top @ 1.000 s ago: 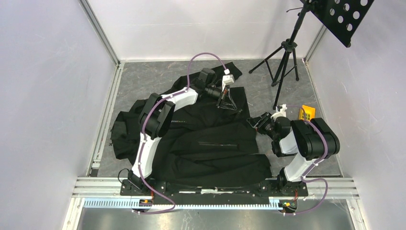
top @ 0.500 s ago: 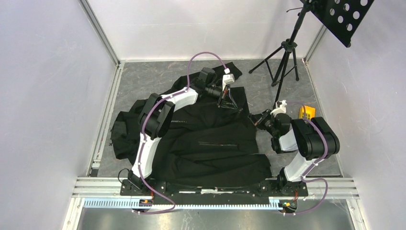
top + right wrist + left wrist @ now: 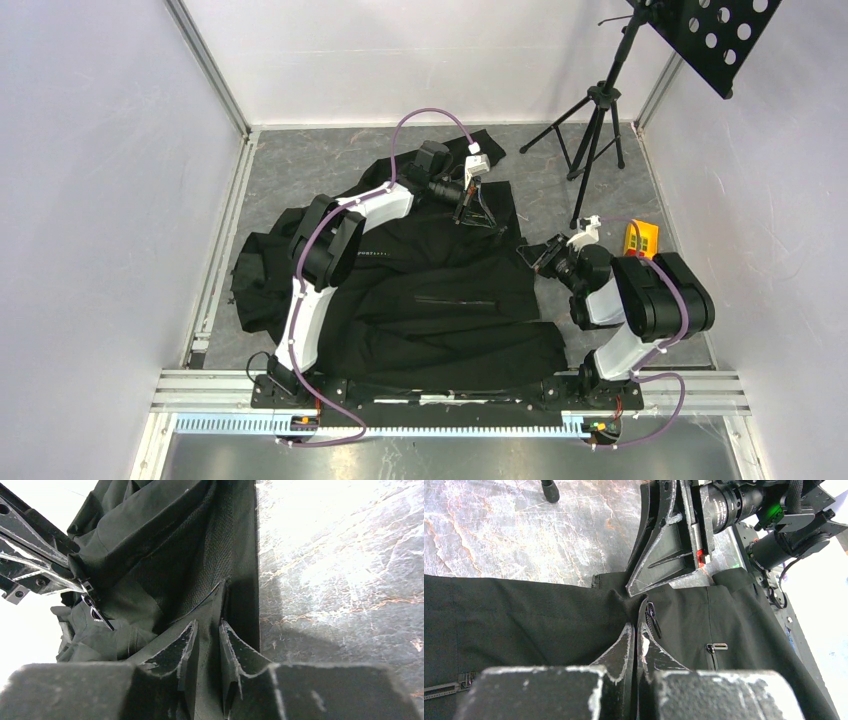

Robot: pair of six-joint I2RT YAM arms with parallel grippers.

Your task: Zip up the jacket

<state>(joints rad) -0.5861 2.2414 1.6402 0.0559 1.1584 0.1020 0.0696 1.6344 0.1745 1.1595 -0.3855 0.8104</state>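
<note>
Grey surface [image 3: 340, 580] lies open to the right of the right gripper [image 3: 207, 626], jacket [image 3: 165, 555] bunches up on its left, left gripper [image 3: 635, 631] crowds close ahead, tripod leg [image 3: 580, 195] stands off to its right, yellow box [image 3: 640, 237] near its wrist.

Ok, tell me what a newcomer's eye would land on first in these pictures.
A big black jacket sprawls across the middle of the grey table, covering most of it. The left pincer is shut on bunched fabric beside the zipper pull at the jacket's far side, and the right pincer straddles its right edge, fingers slightly apart. A black tripod stands in the far right corner.
</note>
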